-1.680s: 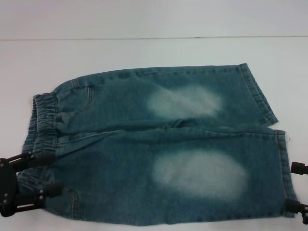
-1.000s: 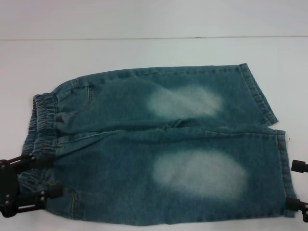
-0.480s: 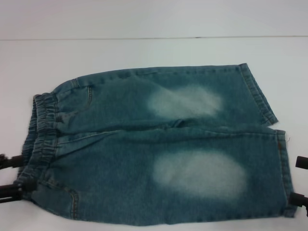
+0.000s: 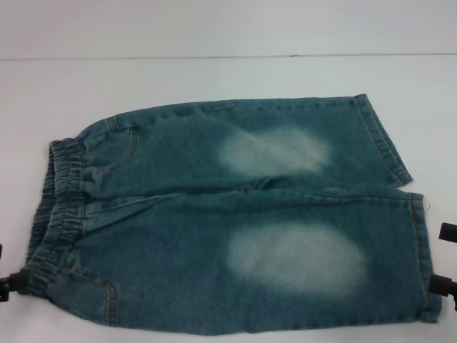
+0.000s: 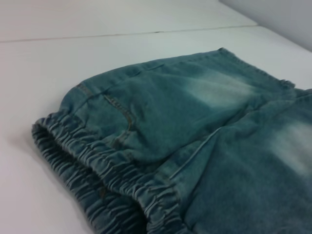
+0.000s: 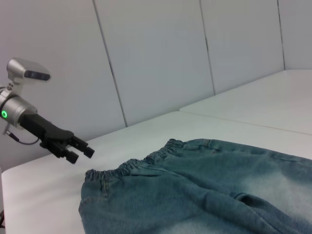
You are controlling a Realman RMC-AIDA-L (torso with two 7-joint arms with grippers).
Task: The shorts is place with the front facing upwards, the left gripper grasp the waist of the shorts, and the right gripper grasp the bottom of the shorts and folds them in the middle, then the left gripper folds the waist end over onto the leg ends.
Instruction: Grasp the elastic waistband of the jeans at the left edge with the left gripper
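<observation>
On the white table (image 4: 214,78), before pale wall panels (image 6: 156,53), seemingly flat shorts (image 4: 235,214).

The shorts (image 4: 235,214) lay flat, front up, near the desk's front edge, pale faded patches showing, ruched waist (image 4: 61,207) leftward, leg hems (image 4: 400,193) rightward.

Open table all round the shorts

From my head view, bare table (image 4: 214,78) runs from 9 through 12 to 3 o'clock of the shorts (image 4: 228,214); the left gripper (image 6: 78,149) hangs off the waist (image 4: 61,207), at 8, and the right one by the leg hems.
</observation>
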